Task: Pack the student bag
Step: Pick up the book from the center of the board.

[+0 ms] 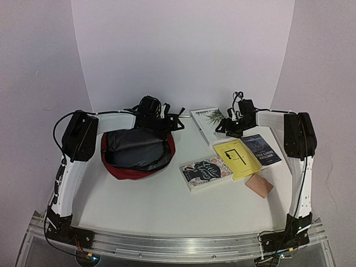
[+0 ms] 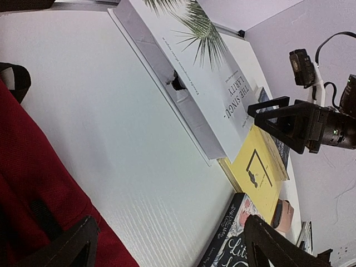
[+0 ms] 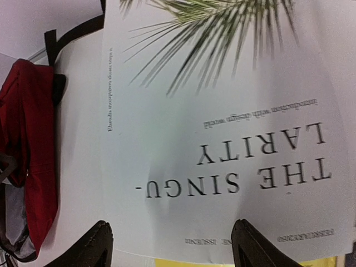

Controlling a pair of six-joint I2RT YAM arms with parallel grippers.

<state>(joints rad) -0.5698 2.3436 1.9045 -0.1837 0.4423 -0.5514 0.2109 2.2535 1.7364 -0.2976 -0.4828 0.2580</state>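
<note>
Fabric of the student bag (image 1: pixel 130 171) looks soft and floppy; pinch its red rim. Spread wide: left end effector (image 2: pixel 169 233), right end effector (image 3: pixel 169 228).

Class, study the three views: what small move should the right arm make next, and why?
Probably lower the right gripper onto the near edge of the white book and close. Its fingers stand open above that cover, gripping nothing, and the student bag lies open and appears empty.

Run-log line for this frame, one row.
stage: nothing packed | student bag: open, no book visible inside | left claw: open, by bag | right claw: open, above white book, not gripping
</note>
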